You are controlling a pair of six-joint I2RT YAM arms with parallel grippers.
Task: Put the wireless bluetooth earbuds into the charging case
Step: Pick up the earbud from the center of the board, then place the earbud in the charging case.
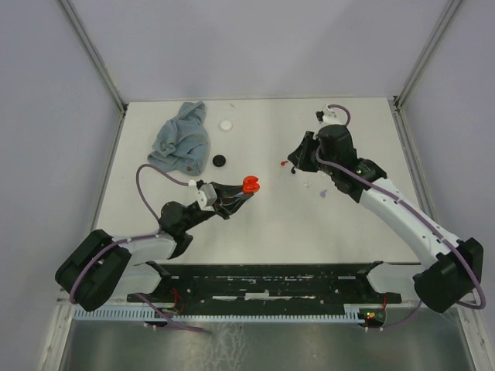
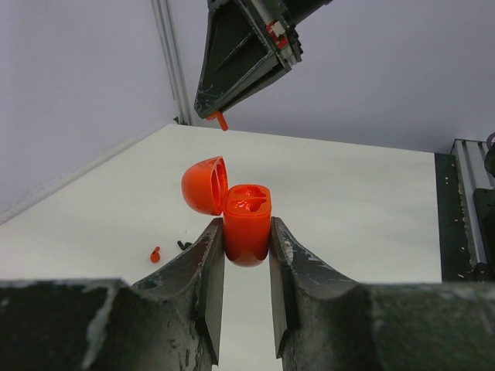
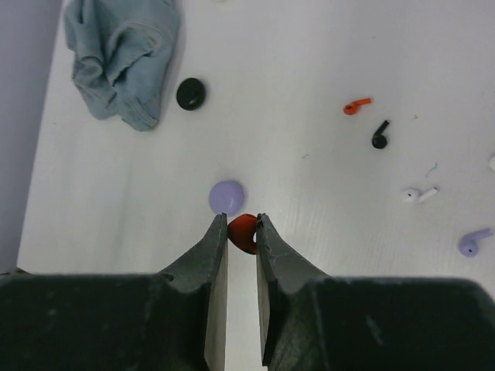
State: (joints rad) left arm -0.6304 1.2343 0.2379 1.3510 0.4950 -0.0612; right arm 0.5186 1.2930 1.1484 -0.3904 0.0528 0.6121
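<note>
The white worktop is carrying everything here. The crumpled blue cloth is lying at the back, left of the charging case.

The left fingers are squeezing that red case by its lower body, one on each side. They are holding it upright, with its lid hanging open to the left in the wrist view and the two sockets showing.

Off to the right of the case and apart from it, the right fingers are pinching a red earbud between their very tips. Seen from the case's side, it is showing as a small red stub poking down below those tips, higher than the open case.

Discs now. A black disc is sitting just left of and behind the case, and a white disc is farther back. A lavender disc is lying beneath the left gripper, just left of the case.

Smallest of all, four loose buds are resting on the worktop right of the case: a second red earbud, a black earbud, a white earbud and a lavender earbud. None is touching another.
</note>
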